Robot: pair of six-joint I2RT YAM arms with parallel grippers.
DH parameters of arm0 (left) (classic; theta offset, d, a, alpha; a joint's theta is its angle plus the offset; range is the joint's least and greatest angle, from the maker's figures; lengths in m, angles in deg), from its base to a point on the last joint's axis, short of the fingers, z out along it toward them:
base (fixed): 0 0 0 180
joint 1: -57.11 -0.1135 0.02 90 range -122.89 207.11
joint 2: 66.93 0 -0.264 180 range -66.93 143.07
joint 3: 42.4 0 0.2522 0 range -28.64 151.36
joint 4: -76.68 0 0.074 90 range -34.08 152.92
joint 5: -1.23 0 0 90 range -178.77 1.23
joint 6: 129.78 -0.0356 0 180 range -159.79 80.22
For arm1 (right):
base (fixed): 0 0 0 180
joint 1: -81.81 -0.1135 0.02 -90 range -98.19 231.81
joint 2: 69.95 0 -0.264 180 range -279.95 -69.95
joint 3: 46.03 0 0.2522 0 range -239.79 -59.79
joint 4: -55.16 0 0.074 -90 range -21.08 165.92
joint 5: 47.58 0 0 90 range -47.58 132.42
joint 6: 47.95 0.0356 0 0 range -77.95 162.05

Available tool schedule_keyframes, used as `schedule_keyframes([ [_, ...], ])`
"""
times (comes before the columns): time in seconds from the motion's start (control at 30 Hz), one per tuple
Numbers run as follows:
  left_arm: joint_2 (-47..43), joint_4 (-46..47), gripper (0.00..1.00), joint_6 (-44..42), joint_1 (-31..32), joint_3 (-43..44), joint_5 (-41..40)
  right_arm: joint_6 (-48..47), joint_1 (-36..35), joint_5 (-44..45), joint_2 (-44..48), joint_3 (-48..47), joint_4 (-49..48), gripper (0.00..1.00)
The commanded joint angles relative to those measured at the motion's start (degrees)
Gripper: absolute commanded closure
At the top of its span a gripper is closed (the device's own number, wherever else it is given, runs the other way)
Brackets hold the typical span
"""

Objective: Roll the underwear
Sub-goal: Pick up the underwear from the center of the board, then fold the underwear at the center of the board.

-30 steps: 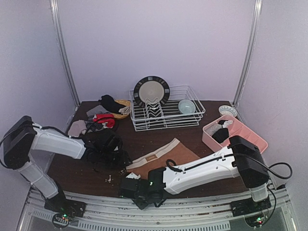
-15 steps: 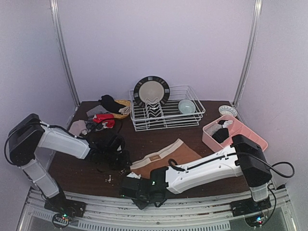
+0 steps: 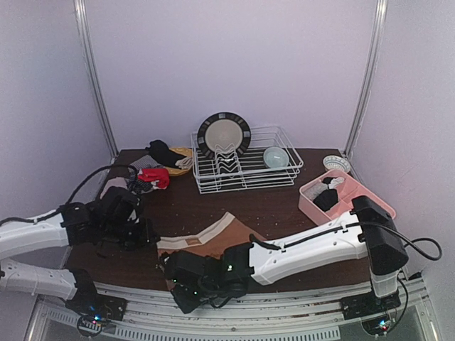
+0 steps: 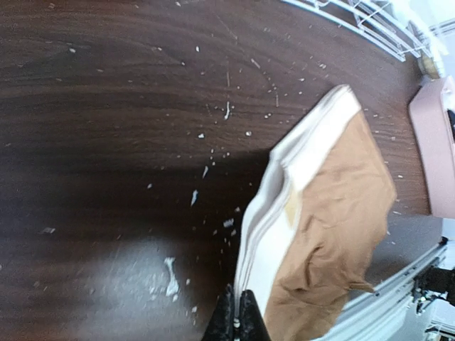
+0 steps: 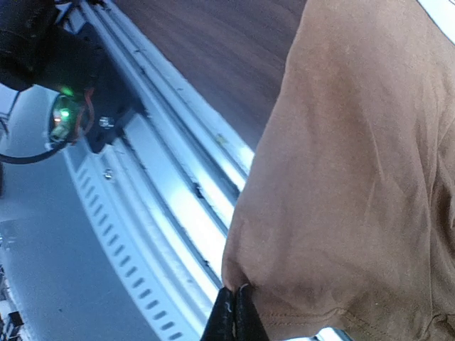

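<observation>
Underwear (image 3: 219, 241), brown, soft, light, floppy: right claw (image 5: 233, 312) pinched tight on its near hem, left claw (image 4: 235, 323) closed on pale waistband corner; edges grip best.

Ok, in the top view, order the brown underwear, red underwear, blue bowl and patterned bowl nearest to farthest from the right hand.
1. brown underwear: near edge, pinched in the right hand.
2. red underwear: far-left pile.
3. blue bowl: in the dish rack, back centre.
4. patterned bowl: far right corner.
</observation>
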Motion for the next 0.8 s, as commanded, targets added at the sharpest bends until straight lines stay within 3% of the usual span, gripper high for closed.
schedule_keyframes([
  [0.0, -8.23, -14.67, 1.00, 1.21, 0.15, -0.11, -1.29, 1.48, -1.24, -4.95, 2.63, -1.16, -6.43, 1.00],
  [0.13, -6.98, -17.20, 1.00, 1.10, 0.23, 3.87, -1.22, 1.93, -1.12, -2.03, 9.66, 6.10, -10.40, 1.00],
  [0.3, 2.21, -17.13, 1.00, -0.96, 0.39, 11.61, -2.30, 1.18, 0.88, -0.64, 16.87, 14.41, -10.21, 1.00],
  [0.77, 30.21, -17.89, 1.00, -7.26, 0.30, 33.01, -5.86, -4.15, 17.39, -1.98, 25.33, 26.68, -5.81, 1.00],
])
